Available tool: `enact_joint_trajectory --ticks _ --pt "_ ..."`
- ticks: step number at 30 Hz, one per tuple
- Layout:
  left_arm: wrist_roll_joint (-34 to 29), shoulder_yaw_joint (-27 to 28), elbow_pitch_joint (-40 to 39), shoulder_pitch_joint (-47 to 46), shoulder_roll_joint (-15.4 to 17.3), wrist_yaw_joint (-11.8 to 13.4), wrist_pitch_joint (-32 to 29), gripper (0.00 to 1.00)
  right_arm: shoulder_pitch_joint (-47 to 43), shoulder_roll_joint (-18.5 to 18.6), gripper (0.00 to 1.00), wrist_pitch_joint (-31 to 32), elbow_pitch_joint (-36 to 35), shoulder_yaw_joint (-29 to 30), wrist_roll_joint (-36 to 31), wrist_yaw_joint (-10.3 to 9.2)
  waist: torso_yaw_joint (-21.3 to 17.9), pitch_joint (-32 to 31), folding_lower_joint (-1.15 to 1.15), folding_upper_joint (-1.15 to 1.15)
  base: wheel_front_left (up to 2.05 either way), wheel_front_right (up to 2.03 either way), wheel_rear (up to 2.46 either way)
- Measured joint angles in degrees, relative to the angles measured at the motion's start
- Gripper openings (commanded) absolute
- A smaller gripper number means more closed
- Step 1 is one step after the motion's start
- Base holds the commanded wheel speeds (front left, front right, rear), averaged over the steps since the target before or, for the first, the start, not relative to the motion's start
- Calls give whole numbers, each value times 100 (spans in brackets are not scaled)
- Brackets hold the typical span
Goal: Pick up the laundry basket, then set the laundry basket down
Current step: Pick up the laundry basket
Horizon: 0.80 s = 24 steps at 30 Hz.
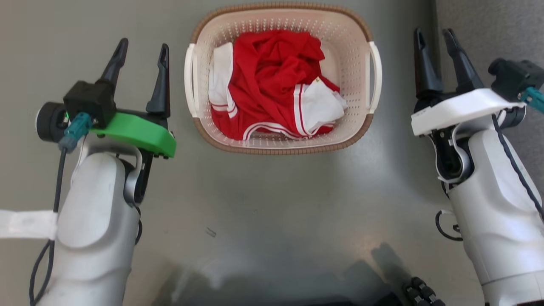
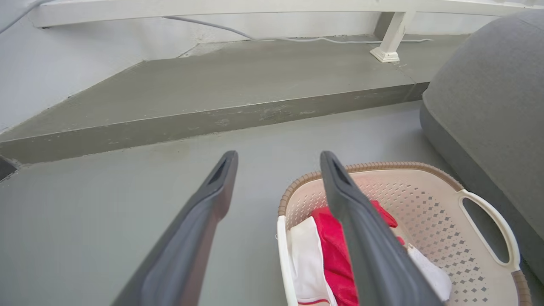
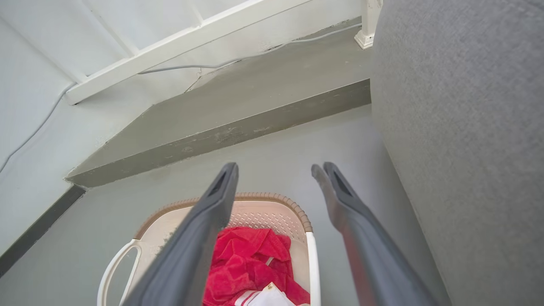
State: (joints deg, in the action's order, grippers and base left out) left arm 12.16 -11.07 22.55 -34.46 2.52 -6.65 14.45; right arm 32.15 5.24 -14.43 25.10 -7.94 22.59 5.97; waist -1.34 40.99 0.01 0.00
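I had the laundry basket (image 1: 348, 51) standing upright on the grey floor (image 1: 272, 204), and I took every position from it. Inside it lay a crumpled red garment (image 1: 267, 76) with white panels and white stripes, heaped below the brown rim.

Just off the basket's right side rose a big grey fabric-covered piece of furniture (image 3: 467, 106). It was near the right handle (image 1: 376, 76), though I could not tell from my views whether the two touched. Past the basket's far end the floor stepped up to a raised ledge (image 2: 255, 114). Beyond that, well away from the basket, stood a white post foot (image 2: 389, 46) with a pale cable (image 2: 255, 37) running along the base of the wall.

The left fingers (image 1: 162, 63) were spread apart and held nothing. They hung just beside the basket's left handle (image 1: 189, 80), outside it and not touching it, with their tips pointing toward the basket's far end.

The right fingers (image 1: 421, 51) were also apart and empty. They were off the basket's right side, farther from the right handle than the left pair was from the left one, and close to the edge of the grey furniture.

The basket lay between the two pairs of fingers, one white handle turned toward each.
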Motion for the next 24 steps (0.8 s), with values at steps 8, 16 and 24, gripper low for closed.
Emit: enact_joint_trajectory --ticks 8,16,24 --pt "24 -34 646 -488 -8 -18 5 100 394 -16 100 0 537 -74 -2 2 7 458 0 0 0 0 0" --pt "77 -198 1115 -994 -22 -47 5 100 799 -30 100 0 1095 -140 -3 7 27 837 -1 0 0 0 0" --pt "171 -364 1513 -1421 -45 -48 5 100 1224 -66 100 0 1604 -140 9 7 62 1172 -1 0 0 0 0"
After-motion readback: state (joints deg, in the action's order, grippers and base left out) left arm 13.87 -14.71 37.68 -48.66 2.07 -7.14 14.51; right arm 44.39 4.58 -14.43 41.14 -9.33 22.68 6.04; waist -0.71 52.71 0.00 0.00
